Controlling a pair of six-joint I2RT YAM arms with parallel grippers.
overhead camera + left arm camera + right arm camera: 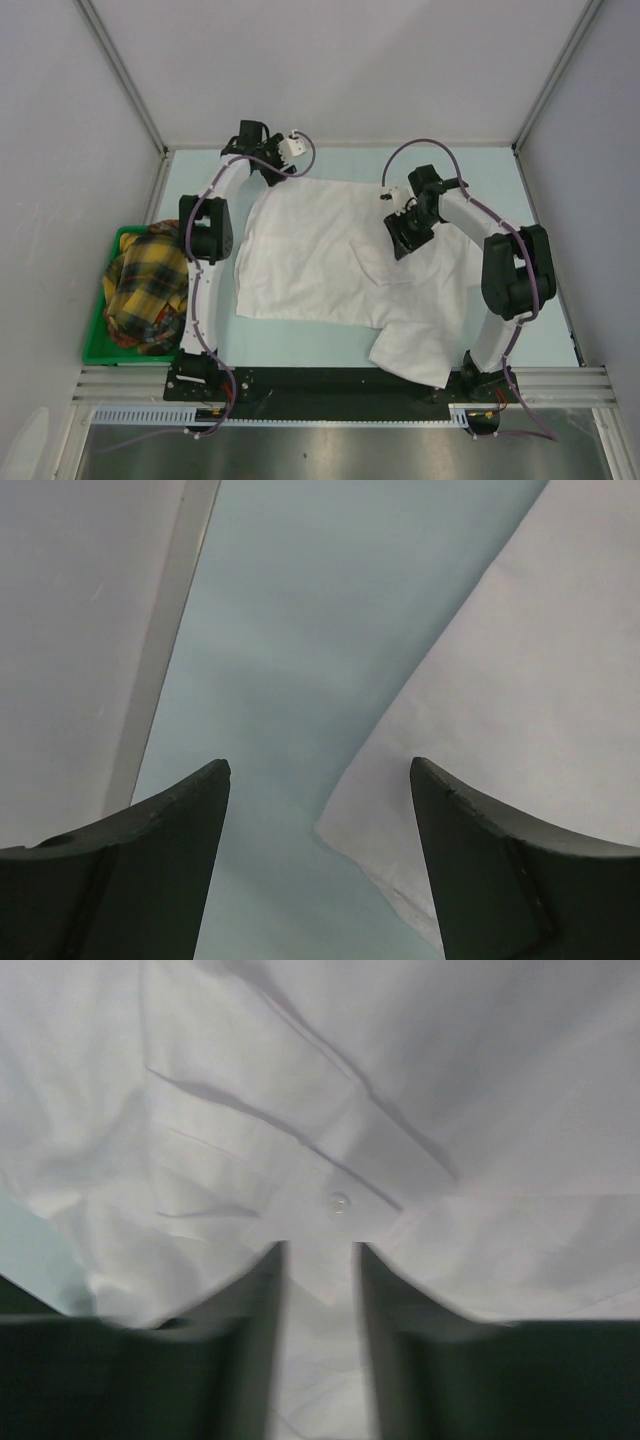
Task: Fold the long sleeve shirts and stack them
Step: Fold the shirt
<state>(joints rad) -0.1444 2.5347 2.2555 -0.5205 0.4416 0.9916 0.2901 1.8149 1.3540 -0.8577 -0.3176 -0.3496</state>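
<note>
One white long sleeve shirt (320, 250) lies spread and wrinkled across the table, with a part (415, 350) hanging toward the near edge. My left gripper (272, 165) is open at the shirt's far left corner. In the left wrist view (320, 770) that corner (520, 680) lies between the fingers on the table. My right gripper (405, 232) is low over the shirt's right middle. In the right wrist view (320, 1250) its jaws stand close together, with a buttoned fold of the shirt (300, 1080) between them.
A green bin (95, 340) at the left edge holds a yellow plaid garment (145, 285). Grey walls enclose the table on the left, far and right sides. The pale blue tabletop (300, 630) shows beside the shirt's corner.
</note>
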